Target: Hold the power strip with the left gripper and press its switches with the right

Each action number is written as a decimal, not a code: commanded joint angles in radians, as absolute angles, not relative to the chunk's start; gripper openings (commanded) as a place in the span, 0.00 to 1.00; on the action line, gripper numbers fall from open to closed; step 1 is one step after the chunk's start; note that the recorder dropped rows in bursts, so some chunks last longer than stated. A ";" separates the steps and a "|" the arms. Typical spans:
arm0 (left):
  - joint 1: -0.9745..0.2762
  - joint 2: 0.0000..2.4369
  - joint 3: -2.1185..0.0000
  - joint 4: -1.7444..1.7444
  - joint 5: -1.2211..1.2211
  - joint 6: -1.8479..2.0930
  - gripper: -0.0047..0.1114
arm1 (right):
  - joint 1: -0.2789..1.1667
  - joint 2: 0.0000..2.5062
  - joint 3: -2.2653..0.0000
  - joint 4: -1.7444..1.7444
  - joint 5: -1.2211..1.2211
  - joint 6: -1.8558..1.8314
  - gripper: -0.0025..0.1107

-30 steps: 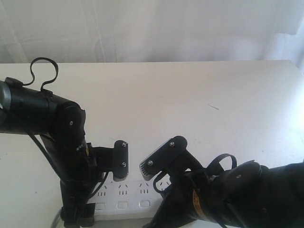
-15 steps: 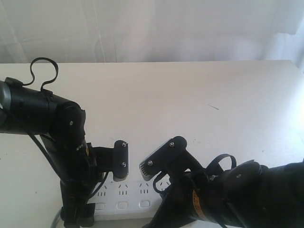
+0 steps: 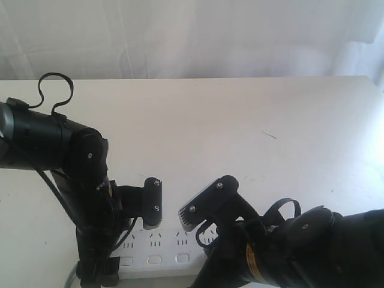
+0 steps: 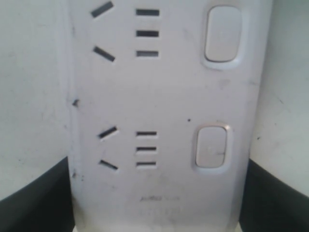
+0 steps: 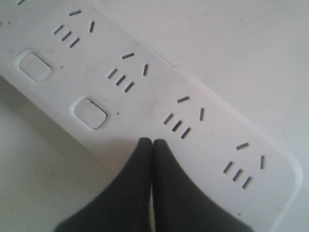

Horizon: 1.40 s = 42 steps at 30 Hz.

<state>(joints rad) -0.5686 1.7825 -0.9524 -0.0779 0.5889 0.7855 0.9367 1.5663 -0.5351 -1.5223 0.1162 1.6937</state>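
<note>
- The power strip (image 3: pixel 157 243) lies flat on the white worktop (image 3: pixel 240 120), along the worktop's near edge, with my two arms over it in the exterior view.
- My left end effector (image 4: pixel 157 162) is clamped across the strip's width near one end. A black finger (image 4: pixel 34 203) sits against each long edge, and the white body fills the space between them.
- Beyond that grip, the left wrist view shows two sockets (image 4: pixel 130 147) and two switches (image 4: pixel 211 147). The nearer switch sits close to one of my fingers.
- My right end effector (image 5: pixel 152 141) has its two fingers pressed together with no gap between them.
- Its joined tips sit on the strip's switch-side edge, in line with the row of switches and just beside the nearest visible one.
- The tips cover the spot beneath them, so I cannot tell whether they are pressing a switch there.
- On the far side of my right tips, the row of sockets runs on to the strip's rounded end.
</note>
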 commanded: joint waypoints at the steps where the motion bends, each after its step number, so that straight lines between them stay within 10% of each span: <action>1: -0.575 1.821 -0.921 -0.127 0.711 0.786 0.04 | 0.937 1.583 -0.503 -1.510 0.126 1.705 0.02; 42: -0.575 1.821 -0.921 -0.127 0.740 0.790 0.04 | 0.937 1.438 -0.445 -1.493 0.219 1.715 0.02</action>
<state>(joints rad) -0.5686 1.7825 -0.9524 -0.0818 0.6149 0.7913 0.9372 1.4296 -0.4479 -1.4974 0.2217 1.7100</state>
